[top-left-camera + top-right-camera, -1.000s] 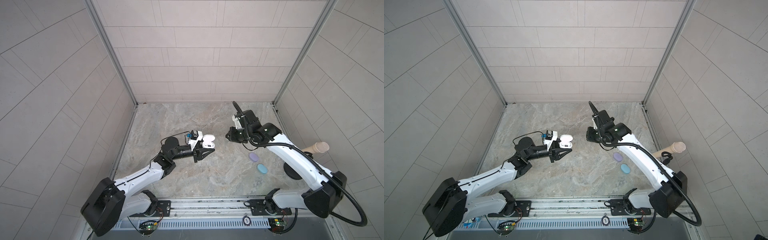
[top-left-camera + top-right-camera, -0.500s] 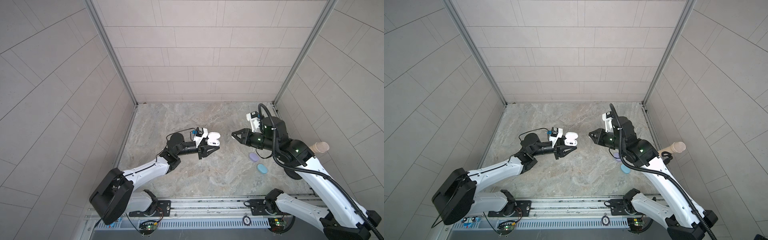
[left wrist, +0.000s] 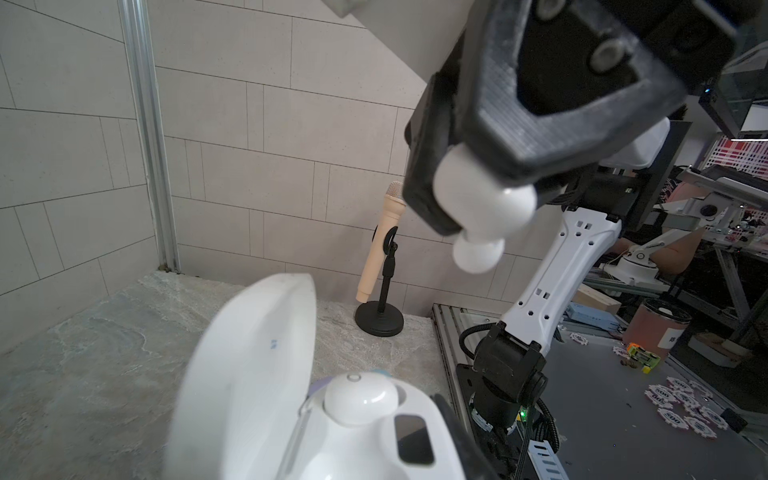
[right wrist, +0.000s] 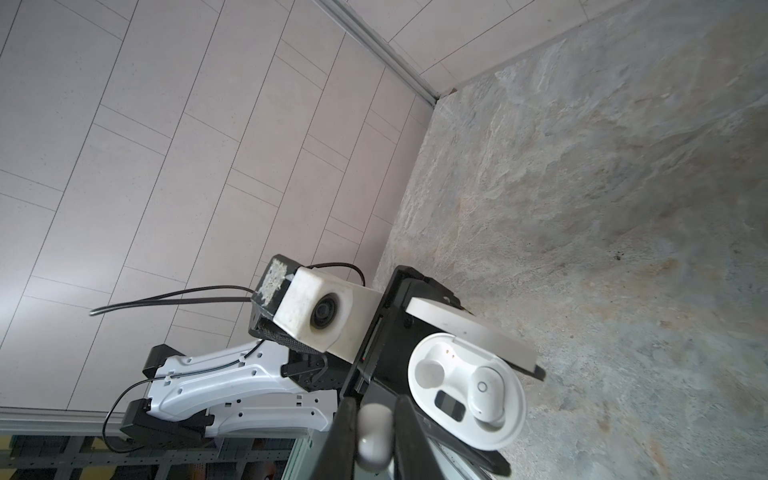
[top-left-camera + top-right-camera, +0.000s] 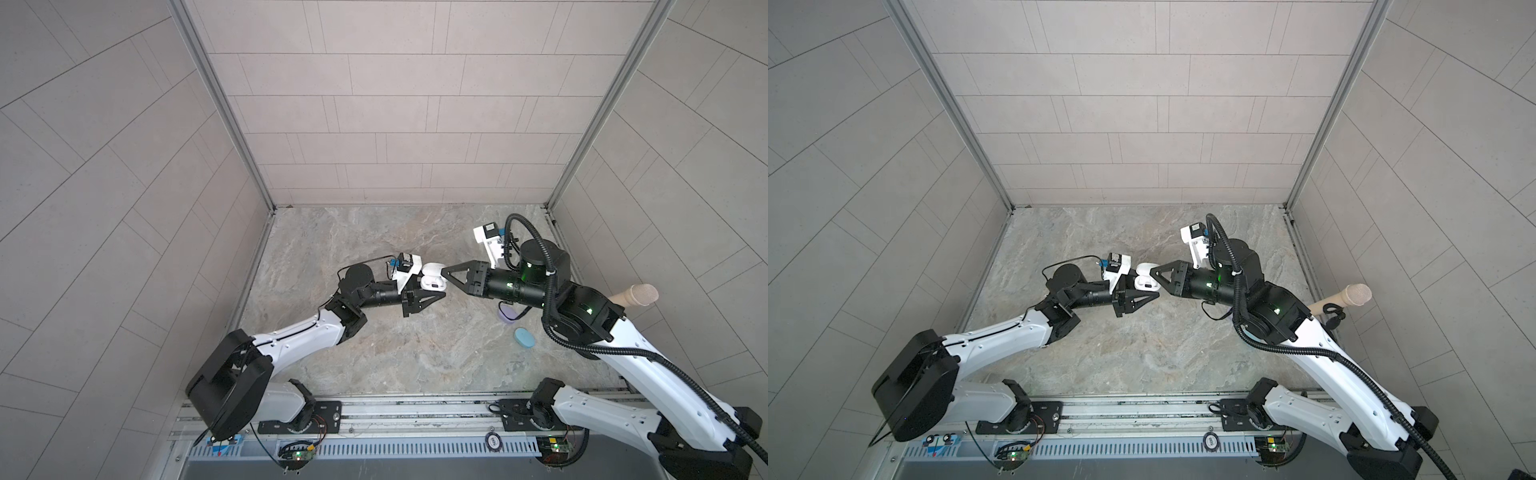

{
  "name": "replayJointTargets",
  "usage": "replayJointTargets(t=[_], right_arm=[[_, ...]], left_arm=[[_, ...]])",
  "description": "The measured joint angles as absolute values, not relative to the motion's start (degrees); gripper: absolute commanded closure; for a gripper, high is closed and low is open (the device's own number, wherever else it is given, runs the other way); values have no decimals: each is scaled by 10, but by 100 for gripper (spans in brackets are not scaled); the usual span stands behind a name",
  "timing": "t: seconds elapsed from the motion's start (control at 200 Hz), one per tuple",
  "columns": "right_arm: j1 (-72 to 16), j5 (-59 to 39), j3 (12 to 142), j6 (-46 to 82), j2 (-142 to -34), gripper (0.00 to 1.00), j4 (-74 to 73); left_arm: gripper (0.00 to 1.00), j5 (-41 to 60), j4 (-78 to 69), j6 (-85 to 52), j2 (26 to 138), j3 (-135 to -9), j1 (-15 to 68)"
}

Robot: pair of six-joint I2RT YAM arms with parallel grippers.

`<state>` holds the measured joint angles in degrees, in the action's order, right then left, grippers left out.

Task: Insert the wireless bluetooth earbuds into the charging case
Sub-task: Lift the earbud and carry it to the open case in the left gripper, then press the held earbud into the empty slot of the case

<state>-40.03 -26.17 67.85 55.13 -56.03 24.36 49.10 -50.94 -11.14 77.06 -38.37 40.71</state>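
My left gripper (image 5: 434,287) is shut on a white charging case (image 5: 432,278), held above the floor with its lid (image 3: 257,365) open. One white earbud (image 4: 484,388) sits in the case (image 4: 465,399); the socket (image 4: 430,372) beside it is empty. My right gripper (image 5: 444,272) is shut on a second white earbud (image 4: 374,432), pinched between its two black fingers (image 4: 347,436). In the left wrist view this earbud (image 3: 482,208) hangs just above and beside the open case (image 3: 361,440). In both top views the right gripper (image 5: 1152,272) nearly touches the case (image 5: 1146,278).
A lilac case (image 5: 508,315) and a light blue case (image 5: 524,337) lie shut on the stone floor under the right arm. A beige microphone (image 5: 636,295) on a black stand (image 3: 380,322) is at the right wall. Tiled walls enclose the cell.
The right arm has swung round and brought its gripper with the earbud up to the case. The left gripper has carried the case slightly to the right, which closes the gap.
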Motion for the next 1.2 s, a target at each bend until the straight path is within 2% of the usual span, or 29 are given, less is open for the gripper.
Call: replayJointTargets(t=[0.325, 1.201], right_arm=[[-430, -254, 657, 560, -579, 92, 200], [-439, -237, 635, 568, -601, 93, 170]], left_arm=[[90, 491, -516, -112, 771, -384, 410], [90, 491, -517, -112, 767, -383, 410]])
